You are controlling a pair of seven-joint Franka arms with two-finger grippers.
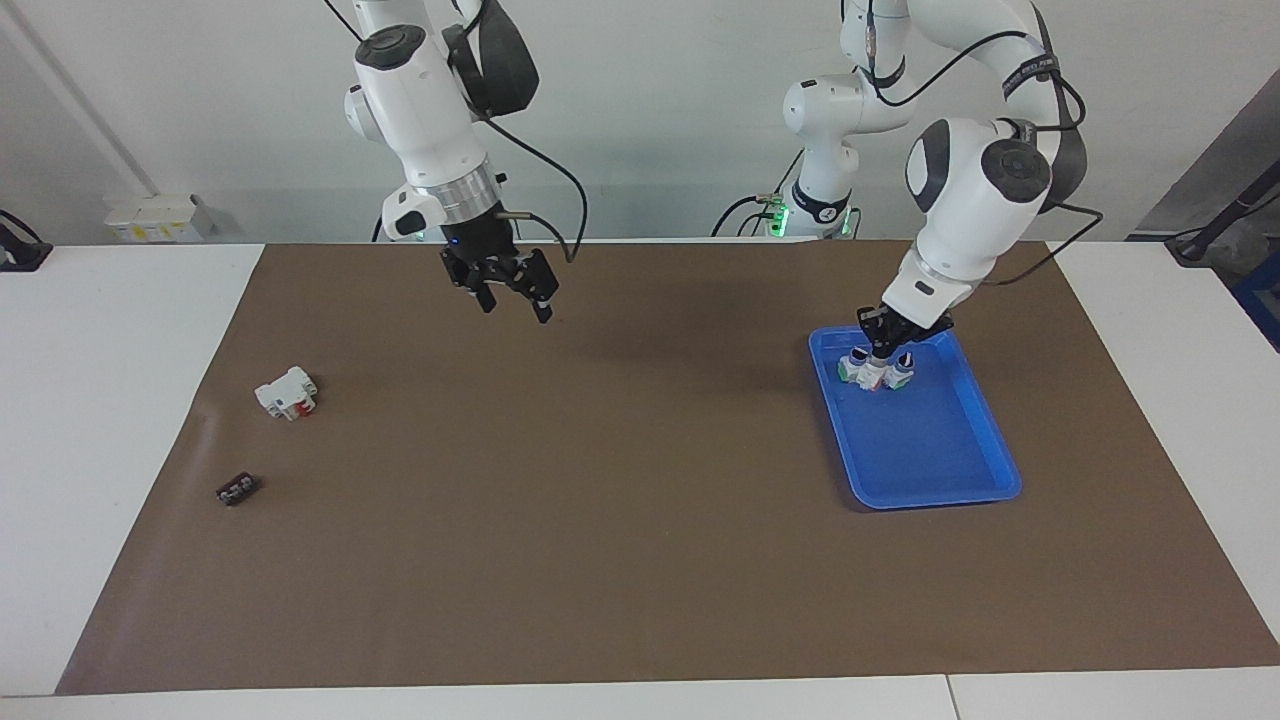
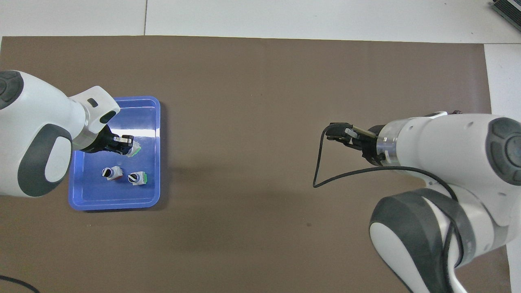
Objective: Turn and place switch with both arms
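Both arms (image 1: 950,230) are big and white, made of round, smooth parts with dark grey bands at the bends. Each one has a shiny silver ring near its end, then a black gripper, like the right gripper (image 1: 512,296) with its two thin fingers. A black cable (image 2: 325,179) loops out beside the right arm (image 1: 420,110), and small green lights glow at the bases.

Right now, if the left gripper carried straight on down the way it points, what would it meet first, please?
Probably the floor of the blue tray. The left gripper, shut on a switch, points down into the tray beside the two switches already there; it still hangs some way above the tray floor.
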